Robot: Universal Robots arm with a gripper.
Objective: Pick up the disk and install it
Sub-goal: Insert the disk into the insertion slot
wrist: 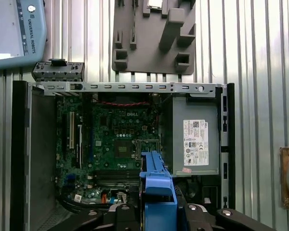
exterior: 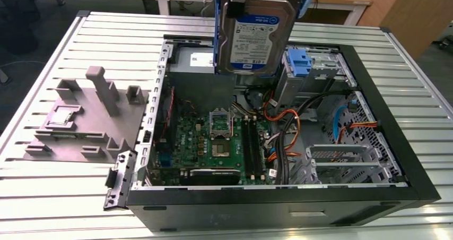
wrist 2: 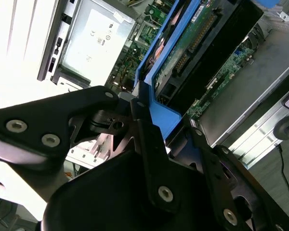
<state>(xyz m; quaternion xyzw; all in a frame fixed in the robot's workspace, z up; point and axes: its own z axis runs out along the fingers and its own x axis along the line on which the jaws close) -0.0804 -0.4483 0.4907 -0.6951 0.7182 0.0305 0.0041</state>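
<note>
In the exterior view, the flat silver hard drive with a white-and-blue label and blue plastic carrier frame – the disk (exterior: 251, 35) – hangs upright in the air over the far end of the open black computer case (exterior: 414, 176). Below it are a grey metal power-supply box (exterior: 191, 62) and a bare blue plastic bracket (exterior: 299, 66) in the drive cage. A grey moulded fixture plate (exterior: 85, 118) lies beside the case on the slatted metal table (exterior: 57, 197).

In the second wrist view, the black gripper (wrist 2: 143, 108) is clamped on the disk's blue frame, with the drive's green circuit side (wrist 2: 192, 43) facing the camera.

In the first wrist view, the blue frame (wrist: 156, 192) sits above the case interior, near the power-supply box (wrist: 195, 139) and the green motherboard (wrist: 120, 139).

The pick-up looks done; the install is in hand. Seating the drive would, I judge, call for squaring the carrier to its bay.

Count: one disk, one bare bracket, one power supply, one motherboard, one case, one fixture plate.
</note>
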